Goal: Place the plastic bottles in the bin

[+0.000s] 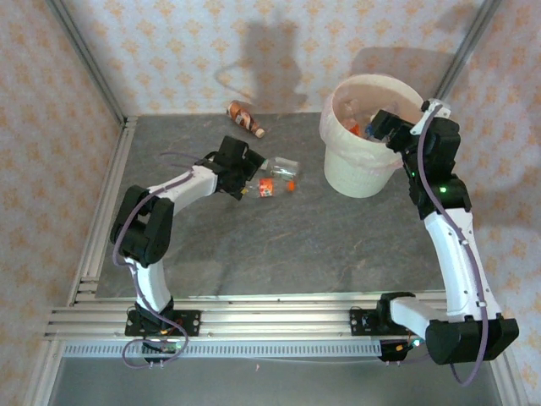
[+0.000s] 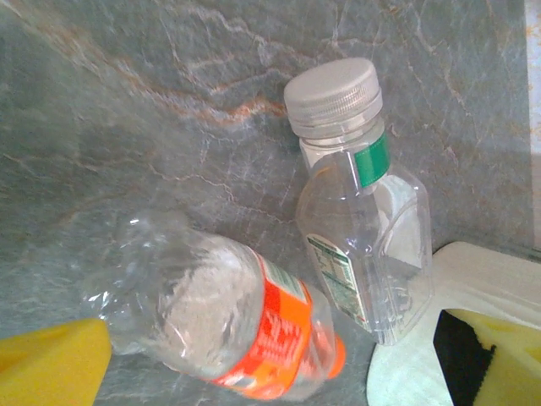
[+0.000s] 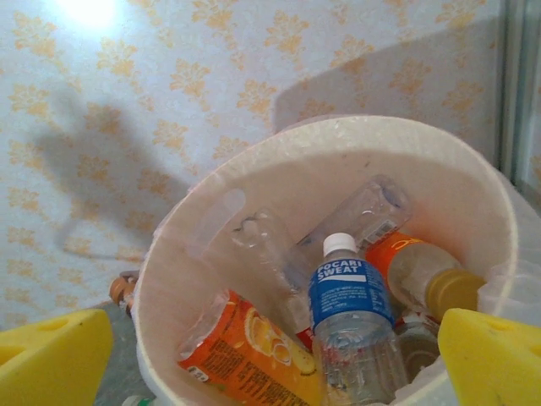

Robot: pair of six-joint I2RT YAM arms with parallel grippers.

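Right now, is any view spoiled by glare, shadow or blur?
Top external: sharp, shadows fall on the back wall. Left wrist: the orange-label bottle looks slightly soft, the green-label bottle crisp. Right wrist: a glare spot top left on the wallpaper, the bin evenly lit.

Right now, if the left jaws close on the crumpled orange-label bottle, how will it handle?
The orange-label bottle looks empty, so probably very light. Its walls are crumpled, so they likely give under a squeeze. Lying on its side, it may roll or skid.

You see a grey veined table (image 1: 254,254), aluminium rails (image 1: 254,317) along its near edge, and patterned wall panels (image 1: 169,51) at its far edge.
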